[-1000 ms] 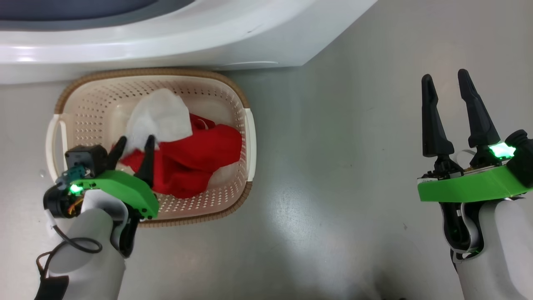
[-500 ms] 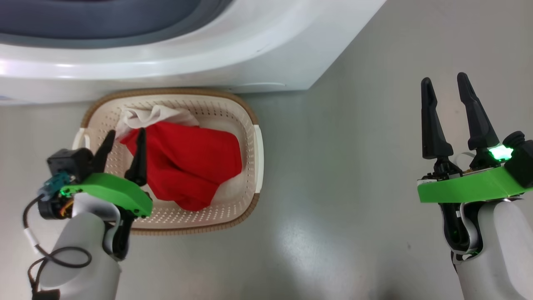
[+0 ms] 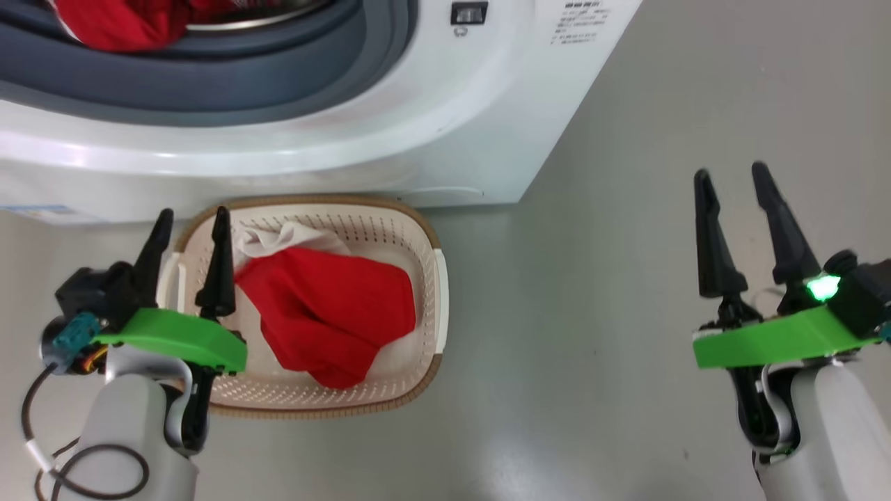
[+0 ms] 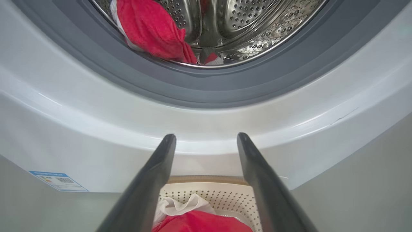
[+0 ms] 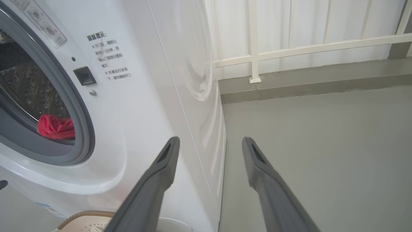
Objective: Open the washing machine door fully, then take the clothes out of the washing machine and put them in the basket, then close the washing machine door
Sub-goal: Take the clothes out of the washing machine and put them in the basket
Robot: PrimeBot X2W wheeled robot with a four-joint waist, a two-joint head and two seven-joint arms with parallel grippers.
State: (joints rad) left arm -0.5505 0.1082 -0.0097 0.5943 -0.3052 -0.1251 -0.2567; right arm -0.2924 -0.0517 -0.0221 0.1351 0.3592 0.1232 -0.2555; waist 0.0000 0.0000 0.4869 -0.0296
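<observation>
The white washing machine (image 3: 445, 125) stands at the top of the head view, its grey ring (image 4: 199, 87) framing the steel drum (image 4: 244, 25). Red clothes (image 4: 151, 29) lie at the drum's mouth (image 3: 118, 21) (image 5: 55, 126). The cream basket (image 3: 428, 278) sits on the floor against the machine's front. It holds a red garment (image 3: 327, 313) and some white cloth (image 3: 278, 240) (image 4: 180, 206). My left gripper (image 3: 191, 223) hangs open and empty over the basket's left rim (image 4: 206, 138). My right gripper (image 3: 731, 181) is open and empty over bare floor, beside the machine's right side (image 5: 209, 141). The washing machine door is out of view.
Grey floor (image 3: 592, 313) spreads to the right of the basket and the machine. A white railing and wall (image 5: 289, 48) stand behind the machine in the right wrist view. A blue label (image 4: 58, 180) is stuck low on the machine's front.
The head camera has tilted up, bringing the drum opening into view. My left gripper rose up to the basket's left rim.
</observation>
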